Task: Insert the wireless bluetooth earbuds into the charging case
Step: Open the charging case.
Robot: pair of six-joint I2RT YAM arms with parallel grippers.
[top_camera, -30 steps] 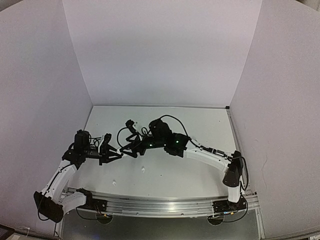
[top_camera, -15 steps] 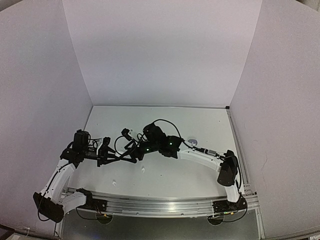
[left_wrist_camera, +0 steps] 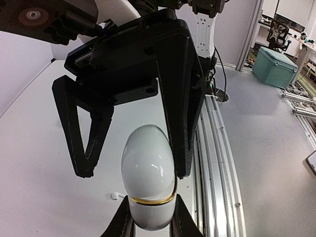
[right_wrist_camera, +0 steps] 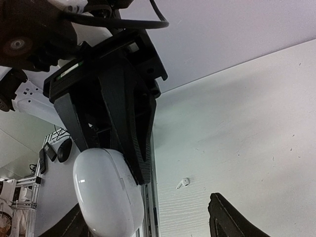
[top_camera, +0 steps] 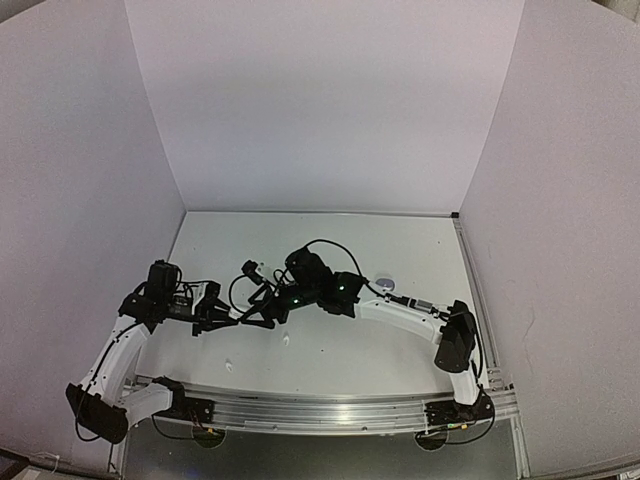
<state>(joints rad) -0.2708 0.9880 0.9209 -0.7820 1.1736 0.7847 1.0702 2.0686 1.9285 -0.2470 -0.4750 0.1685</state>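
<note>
Left gripper [left_wrist_camera: 150, 223] — jaws clenched on the base of a white, egg-shaped charging case [left_wrist_camera: 148, 165], lid closed. Around the case's upper end, right gripper [right_wrist_camera: 150, 220] — jaws spread, not gripping. Beyond the case, one white earbud [left_wrist_camera: 116, 196] lies on the table [left_wrist_camera: 34, 148].

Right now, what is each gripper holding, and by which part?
Left gripper holds the white case by its lower end, below the gold band. Right gripper holds nothing; its jaws stand open around the case's top.
</note>
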